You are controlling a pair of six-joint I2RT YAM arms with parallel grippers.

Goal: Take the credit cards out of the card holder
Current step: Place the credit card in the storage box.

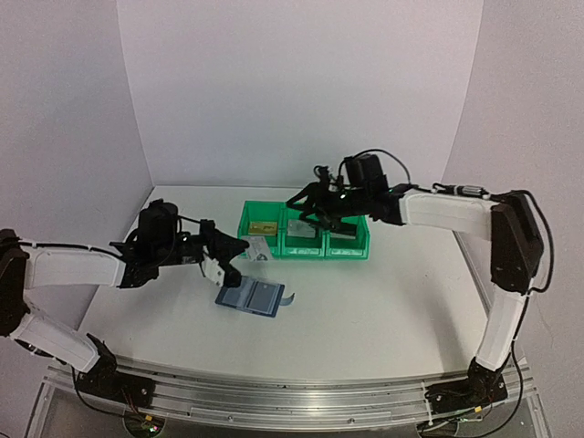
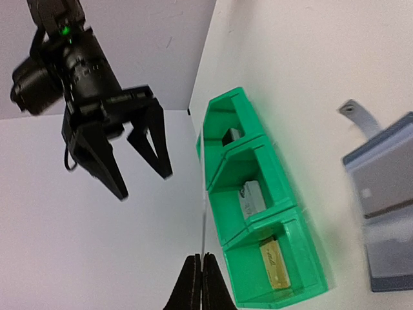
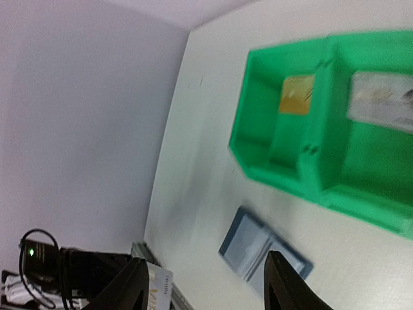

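The blue card holder (image 1: 251, 297) lies open on the table, also seen in the left wrist view (image 2: 387, 194) and the right wrist view (image 3: 258, 248). My left gripper (image 1: 235, 250) is shut on a pale credit card (image 1: 258, 248), held above the table between the holder and the bins; the left wrist view shows that card edge-on (image 2: 205, 219) between the pressed fingertips (image 2: 192, 278). My right gripper (image 1: 315, 208) hangs open and empty above the bins, jaws wide apart (image 3: 206, 284). A tan-gold card (image 2: 274, 261), a silver-grey card (image 2: 253, 197) and a dark card (image 2: 232, 135) lie in separate bins.
A row of three joined green bins (image 1: 306, 245) stands behind the holder, near the back wall. The holder's snap strap (image 2: 361, 119) sticks out and curls up off the table. White walls close in the table at back and sides.
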